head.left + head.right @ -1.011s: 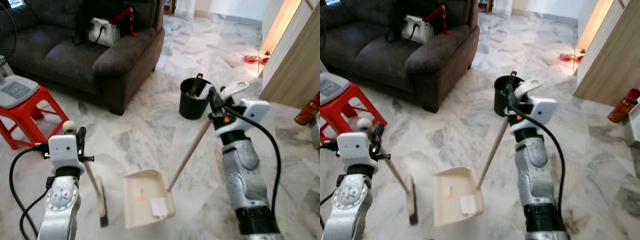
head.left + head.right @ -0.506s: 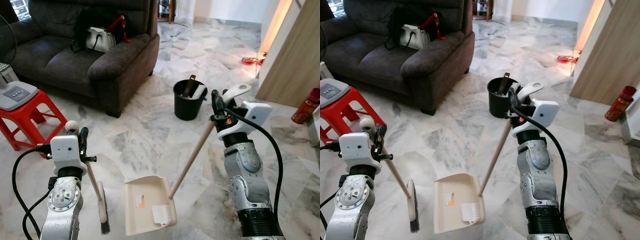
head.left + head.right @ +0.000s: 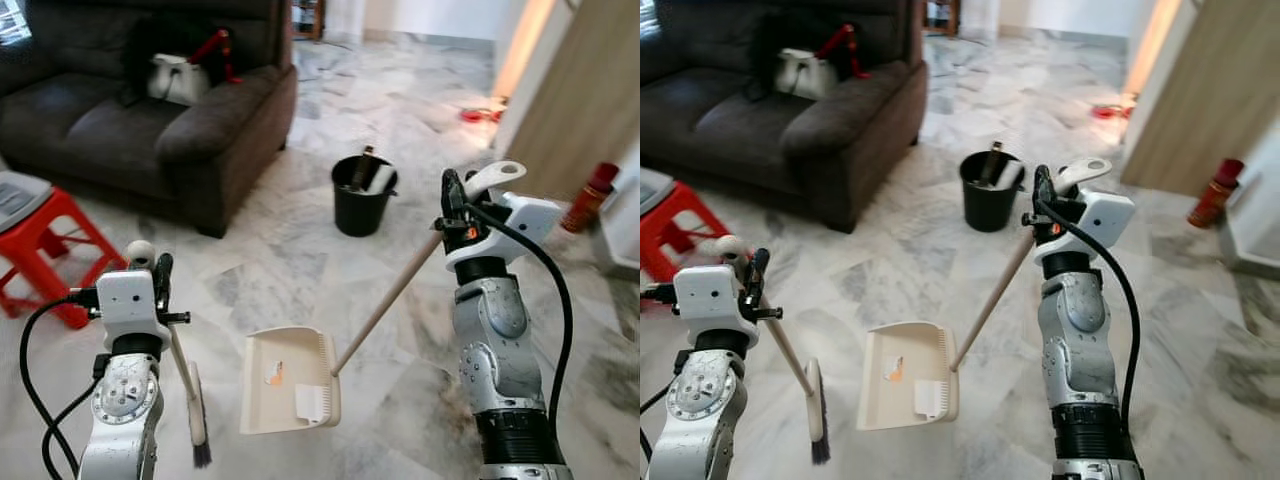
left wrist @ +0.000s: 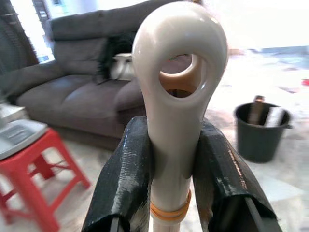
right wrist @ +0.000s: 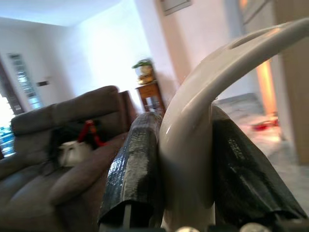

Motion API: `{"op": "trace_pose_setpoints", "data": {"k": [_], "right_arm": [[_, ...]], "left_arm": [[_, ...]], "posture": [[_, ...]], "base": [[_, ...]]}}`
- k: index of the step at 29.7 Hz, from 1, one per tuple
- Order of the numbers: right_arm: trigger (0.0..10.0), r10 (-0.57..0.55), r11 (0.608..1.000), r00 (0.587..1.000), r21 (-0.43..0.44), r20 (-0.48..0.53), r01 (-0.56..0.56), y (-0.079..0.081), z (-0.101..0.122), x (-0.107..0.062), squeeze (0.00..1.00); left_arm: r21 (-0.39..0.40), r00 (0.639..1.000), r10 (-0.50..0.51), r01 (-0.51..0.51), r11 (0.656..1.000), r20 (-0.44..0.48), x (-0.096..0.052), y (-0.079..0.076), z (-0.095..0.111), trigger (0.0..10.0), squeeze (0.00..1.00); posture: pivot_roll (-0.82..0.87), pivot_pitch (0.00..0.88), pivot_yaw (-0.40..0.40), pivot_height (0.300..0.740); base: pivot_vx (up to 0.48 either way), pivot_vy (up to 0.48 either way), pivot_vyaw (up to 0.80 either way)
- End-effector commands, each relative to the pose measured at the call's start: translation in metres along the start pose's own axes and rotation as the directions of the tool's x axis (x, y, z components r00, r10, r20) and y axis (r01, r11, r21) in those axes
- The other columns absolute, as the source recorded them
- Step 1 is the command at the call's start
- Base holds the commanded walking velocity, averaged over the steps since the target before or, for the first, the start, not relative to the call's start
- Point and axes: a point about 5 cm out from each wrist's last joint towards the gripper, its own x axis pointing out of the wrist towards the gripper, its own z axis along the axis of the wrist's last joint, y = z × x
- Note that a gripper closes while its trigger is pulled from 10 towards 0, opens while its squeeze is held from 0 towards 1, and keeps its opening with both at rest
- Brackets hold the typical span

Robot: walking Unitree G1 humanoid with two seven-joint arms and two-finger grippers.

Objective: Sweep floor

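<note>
- Marble floor [image 3: 300, 250] in a living room, grey-veined tiles; nothing I can make out to sweep near the tools, too blurry to rule out dust.
- Dustpan [image 3: 285, 380] sits flat on the floor between my two arms, mouth facing the brush side; the white piece and orange label inside it are part of the pan, so no catch is visible yet.
- Dustpan handle [image 3: 390, 295] slants up to my right gripper [image 3: 452, 192]; fingers [image 5: 137, 169] clamped on the curved white grip, so I can steer the pan without bending.
- Broom [image 3: 197, 420] stands near upright just beside the pan, bristles at the floor, ready to push debris across into it.
- Left gripper [image 3: 160, 280] holds the broom's top; fingers [image 4: 123, 179] pinch tight under the looped white end [image 4: 176, 63].
- Black bucket [image 3: 360, 195] with stuff in it stands further ahead, well apart from the pan; likely the dump spot.
- Dark sofa [image 3: 150, 120] with a white bag [image 3: 175, 78], red stool [image 3: 45, 240] on my left.
</note>
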Motion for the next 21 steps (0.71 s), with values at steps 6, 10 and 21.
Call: {"op": "trace_pose_setpoints", "data": {"k": [6,10,21], "right_arm": [[10.0,0.003,1.0,1.0,0.008,0.021,-0.003,0.0012,0.0052,0.0038,0.0],[10.0,0.0,1.0,1.0,0.006,0.013,0.0,0.0002,0.0039,0.0041,0.0],[10.0,0.003,1.0,1.0,0.0,0.008,-0.003,0.0003,0.0014,0.0038,0.0]], "left_arm": [[-0.009,0.998,-0.008,0.009,1.0,0.069,0.0025,-0.0002,0.0125,10.0,0.0],[-0.02,0.998,-0.042,0.043,0.999,0.049,0.0022,-0.0067,0.0092,10.0,0.0],[-0.022,0.998,-0.026,0.027,0.999,0.057,0.0022,-0.0051,0.0099,10.0,0.0]], "posture": [[0.01,0.065,0.018,0.74],[0.01,0.068,0.019,0.74],[0.01,0.074,0.019,0.74]], "base": [[0.0,0.0,-0.8],[0.0,0.0,-0.8],[0.0,0.0,-0.73]]}}
